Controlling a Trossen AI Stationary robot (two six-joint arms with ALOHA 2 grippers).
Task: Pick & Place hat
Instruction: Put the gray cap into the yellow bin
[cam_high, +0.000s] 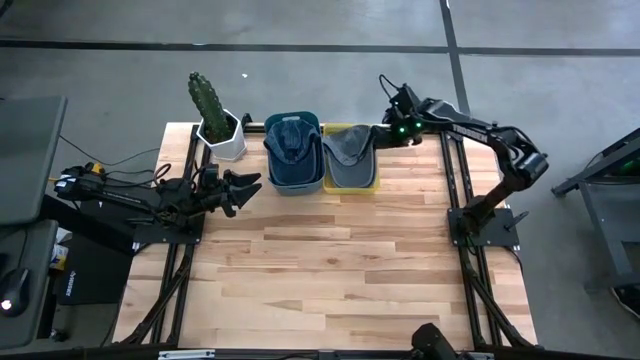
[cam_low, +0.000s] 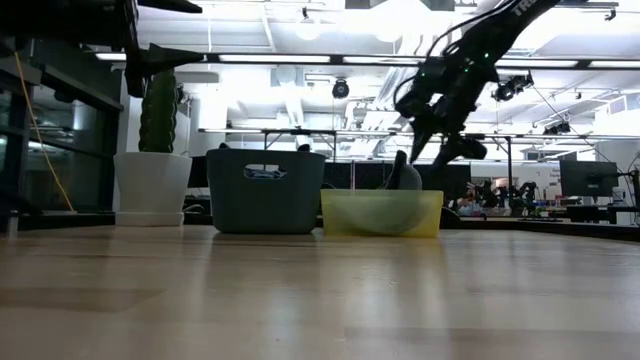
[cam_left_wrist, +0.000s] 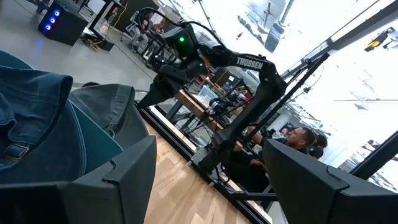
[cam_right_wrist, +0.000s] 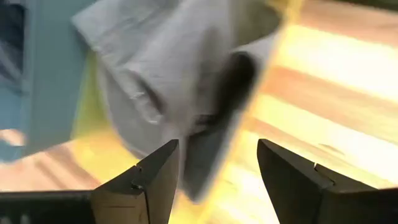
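Observation:
A grey hat (cam_high: 349, 148) lies in a yellow bin (cam_high: 351, 186), its brim poking above the bin's rim (cam_low: 404, 176). A blue denim hat (cam_high: 291, 140) fills the dark teal bin (cam_high: 293, 184) beside it. My right gripper (cam_high: 385, 131) hovers open over the yellow bin's far right corner, above the grey hat (cam_right_wrist: 168, 68), touching nothing. In the low view the right gripper (cam_low: 436, 148) stands clear above the bin. My left gripper (cam_high: 250, 184) waits open, to the left of the teal bin, and faces the blue hat (cam_left_wrist: 31, 118).
A cactus in a white pot (cam_high: 219, 128) stands at the far left, next to the teal bin. Both bins sit along the table's far edge. Bare wooden tabletop (cam_high: 330, 260) stretches toward the near edge. A person (cam_left_wrist: 301, 140) sits beyond the table.

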